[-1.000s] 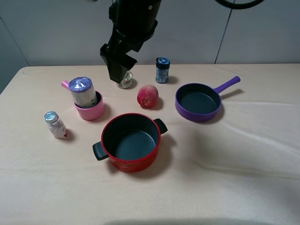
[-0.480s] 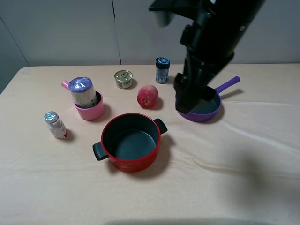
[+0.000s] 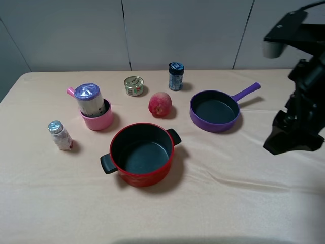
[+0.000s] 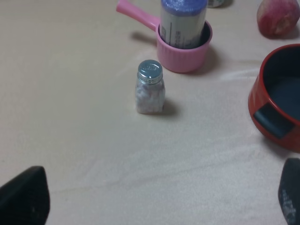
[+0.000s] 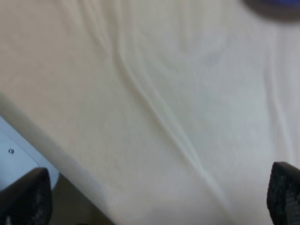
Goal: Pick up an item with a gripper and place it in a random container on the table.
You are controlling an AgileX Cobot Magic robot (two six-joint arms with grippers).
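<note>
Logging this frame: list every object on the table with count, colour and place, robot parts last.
canister: 1, cream with purple top, upright inside the pink saucepan
pink saucepan: 1, pink, left rear
small bottle: 1, white with foil cap, far left
red pot: 1, red, two black handles, centre front
tin can: 1, silver, rear
jar: 1, dark with blue lid, rear centre
peach: 1, red, centre
purple pan: 1, purple, right
right gripper: 1, black, far right, open
left gripper: 1, black, open, seen only in its wrist view
</note>
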